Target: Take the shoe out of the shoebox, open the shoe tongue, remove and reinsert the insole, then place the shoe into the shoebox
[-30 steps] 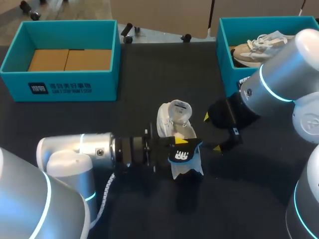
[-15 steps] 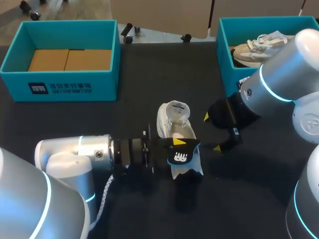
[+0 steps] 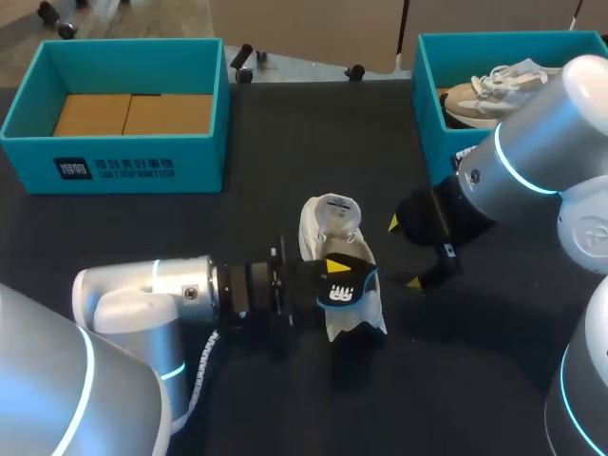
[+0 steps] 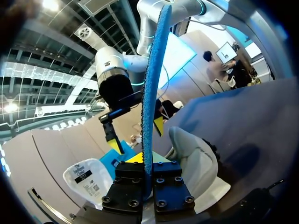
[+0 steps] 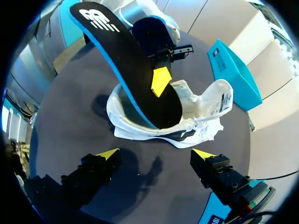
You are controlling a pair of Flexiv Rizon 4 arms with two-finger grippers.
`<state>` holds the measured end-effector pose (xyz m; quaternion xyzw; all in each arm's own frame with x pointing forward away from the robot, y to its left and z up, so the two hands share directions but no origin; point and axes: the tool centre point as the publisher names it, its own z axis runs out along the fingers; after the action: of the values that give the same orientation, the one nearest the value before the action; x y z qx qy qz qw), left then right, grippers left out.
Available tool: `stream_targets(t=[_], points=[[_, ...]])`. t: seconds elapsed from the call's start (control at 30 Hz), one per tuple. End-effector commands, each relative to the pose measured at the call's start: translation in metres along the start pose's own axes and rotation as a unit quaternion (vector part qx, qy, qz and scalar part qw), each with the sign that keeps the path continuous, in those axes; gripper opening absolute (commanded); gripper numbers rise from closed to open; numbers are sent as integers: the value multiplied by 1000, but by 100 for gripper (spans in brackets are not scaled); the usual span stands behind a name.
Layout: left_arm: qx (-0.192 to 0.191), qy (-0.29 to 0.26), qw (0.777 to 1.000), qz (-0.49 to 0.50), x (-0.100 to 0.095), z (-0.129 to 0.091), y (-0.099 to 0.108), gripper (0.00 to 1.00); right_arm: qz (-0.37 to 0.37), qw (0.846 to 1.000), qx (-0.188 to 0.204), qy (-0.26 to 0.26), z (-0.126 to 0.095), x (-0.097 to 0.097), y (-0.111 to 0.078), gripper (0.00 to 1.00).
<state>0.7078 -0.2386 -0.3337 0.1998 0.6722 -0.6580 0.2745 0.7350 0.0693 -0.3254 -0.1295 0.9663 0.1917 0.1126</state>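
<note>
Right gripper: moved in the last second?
No. The right gripper holds the same spot by the near corner of the right shoebox.

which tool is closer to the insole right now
Left. The left tool is shut on the insole, holding it angled into the white shoe; the right tool sits open beside the shoe, not touching the insole.
</note>
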Motion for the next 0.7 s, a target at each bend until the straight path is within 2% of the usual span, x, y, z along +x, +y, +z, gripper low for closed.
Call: stream_targets(t=[0.03, 0.27, 0.5, 0.67, 0.7], points=[[-3, -8, 1000, 1, -1, 8, 8, 0, 0, 1000, 1, -1, 1, 1, 0, 100], [-18, -15, 1000, 4, -8, 10, 16, 0, 0, 1000, 1, -1, 1, 1, 0, 100], [-31, -9, 999, 0, -4, 8, 23, 0, 0, 1000, 1, -1, 1, 1, 0, 100], [-36, -11, 999, -2, -4, 5, 20, 0, 0, 1000, 1, -1, 1, 1, 0, 100], [-36, -11, 999, -1, -5, 4, 18, 4, 0, 1000, 1, -1, 1, 1, 0, 100]])
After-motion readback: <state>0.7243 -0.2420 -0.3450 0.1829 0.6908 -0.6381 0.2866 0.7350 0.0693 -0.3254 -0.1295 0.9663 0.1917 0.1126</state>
